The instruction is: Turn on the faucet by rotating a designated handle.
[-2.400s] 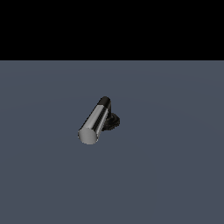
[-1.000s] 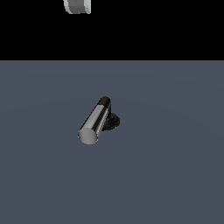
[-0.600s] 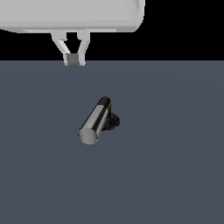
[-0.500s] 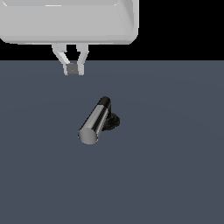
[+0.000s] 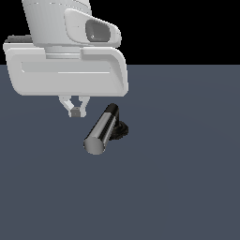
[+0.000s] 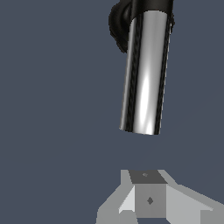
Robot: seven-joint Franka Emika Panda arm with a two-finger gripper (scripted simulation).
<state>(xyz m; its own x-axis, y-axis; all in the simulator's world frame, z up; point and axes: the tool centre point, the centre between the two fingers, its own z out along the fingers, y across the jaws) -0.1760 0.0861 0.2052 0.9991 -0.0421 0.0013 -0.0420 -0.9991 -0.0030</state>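
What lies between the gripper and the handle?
Nothing: in the wrist view only bare floor separates the gripper from the handle; the exterior view agrees.

The exterior view looks down at a slant from off my arm, far enough back to take in my wrist housing, my gripper (image 5: 75, 108) and the faucet (image 5: 107, 130). My wrist view looks along my fingers from much nearer, filled largely by bare floor. Both share the handle and my fingertips (image 6: 148, 199); the wrist camera's exact tilt I can't judge.
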